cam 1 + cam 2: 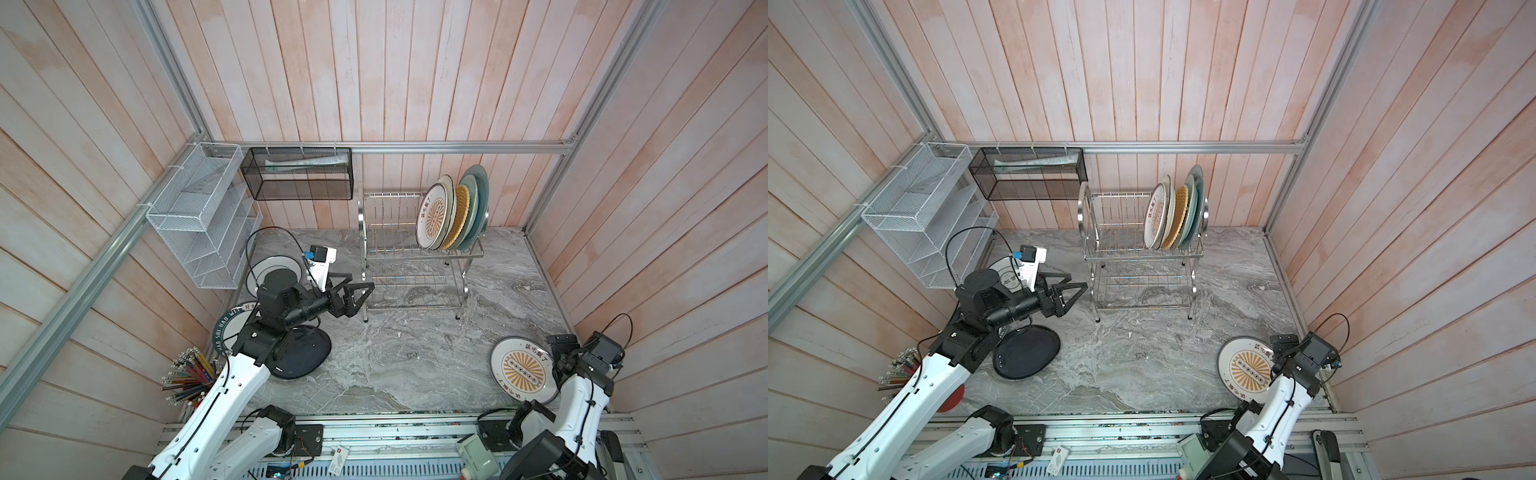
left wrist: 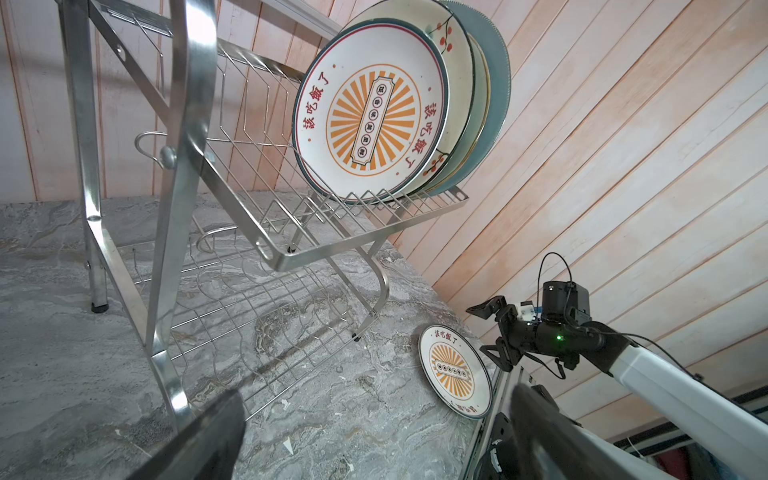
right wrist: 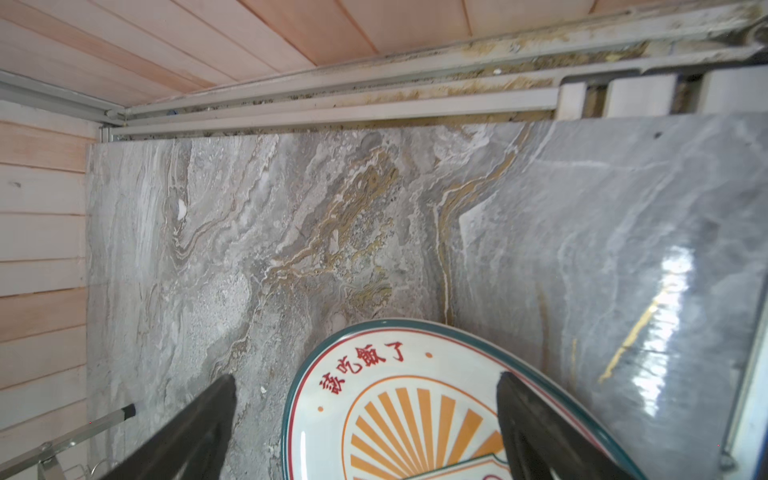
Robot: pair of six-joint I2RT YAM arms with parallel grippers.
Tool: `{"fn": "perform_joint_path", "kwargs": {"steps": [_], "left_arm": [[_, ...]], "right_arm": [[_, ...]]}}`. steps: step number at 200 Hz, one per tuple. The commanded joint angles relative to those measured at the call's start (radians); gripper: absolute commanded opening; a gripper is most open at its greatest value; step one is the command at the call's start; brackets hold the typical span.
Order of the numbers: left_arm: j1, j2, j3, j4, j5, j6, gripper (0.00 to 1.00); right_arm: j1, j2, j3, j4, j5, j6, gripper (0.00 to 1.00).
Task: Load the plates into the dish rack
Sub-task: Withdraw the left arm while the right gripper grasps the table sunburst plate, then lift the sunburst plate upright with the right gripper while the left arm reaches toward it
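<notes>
Left gripper (image 1: 351,289): jaws wide apart, nothing held, left of centre in both top views, pointing toward the rack (image 1: 409,249). Right gripper (image 1: 557,353): jaws wide apart, nothing held, lower right, over the edge of a sunburst plate (image 1: 521,372) lying flat on the table (image 1: 415,365). 5 plates (image 1: 453,216) stand on edge at the right end of the rack's upper tier. Black plate (image 1: 307,353), lettered plate (image 1: 226,330) and ringed plate (image 1: 259,272) lie flat at left.
</notes>
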Motion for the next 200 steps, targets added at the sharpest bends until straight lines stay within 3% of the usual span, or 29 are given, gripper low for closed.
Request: {"fn": "perform_joint_path", "kwargs": {"steps": [1,11,66,123,200], "left_arm": [[0.006,-0.006,-0.007,0.013,0.009,-0.005,1.00],[0.006,-0.006,-0.008,0.010,0.014,-0.005,1.00],[0.005,-0.011,-0.016,0.019,0.027,-0.010,1.00],[0.006,-0.011,-0.012,0.019,0.041,-0.013,1.00],[0.006,0.024,-0.014,0.048,0.087,-0.047,1.00]], "right_arm": [[-0.025,0.001,0.021,-0.061,0.104,-0.023,0.98],[-0.042,0.007,0.017,-0.054,0.130,-0.026,0.98],[-0.064,-0.005,-0.062,-0.021,0.038,-0.009,0.98],[-0.055,-0.029,-0.130,-0.013,-0.193,-0.029,0.97],[0.328,-0.138,-0.244,0.039,-0.309,0.054,0.94]]}}
